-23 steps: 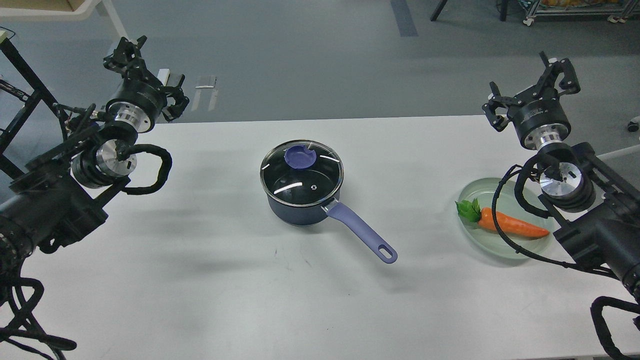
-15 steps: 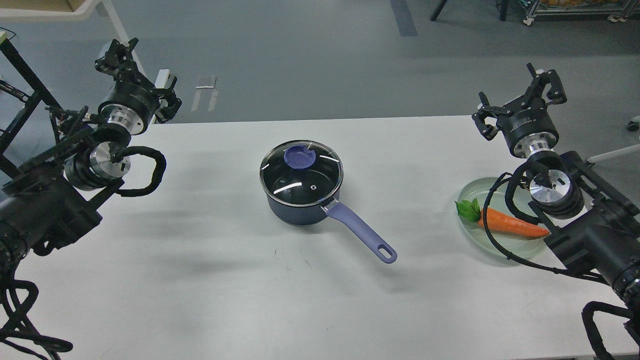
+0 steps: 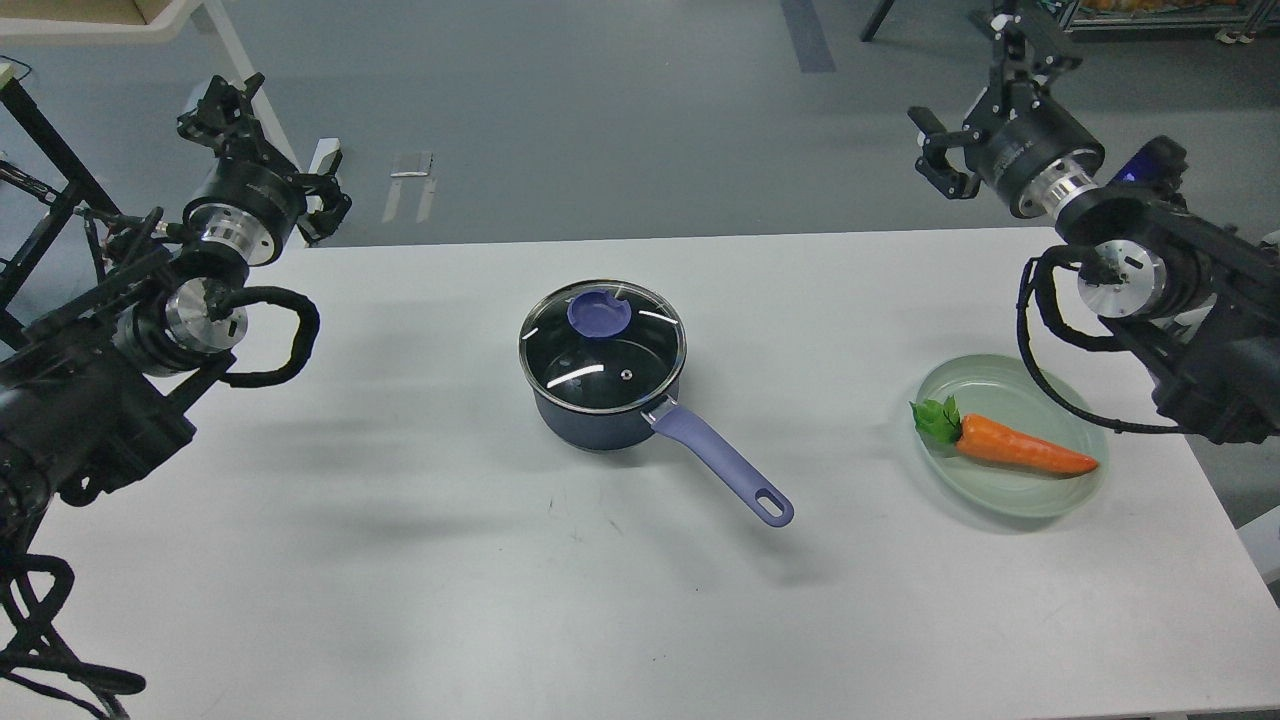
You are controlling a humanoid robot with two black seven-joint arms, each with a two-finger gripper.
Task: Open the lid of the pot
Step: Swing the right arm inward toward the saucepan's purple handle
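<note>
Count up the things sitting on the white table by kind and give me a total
Pots: 1, the pot
Lids: 1, the lid, on the pot
Plates: 1, the pale green plate
Carrots: 1, the toy carrot, on the plate
Total: 4

Left gripper (image 3: 262,140) fingers indistinct (dark, end-on)
</note>
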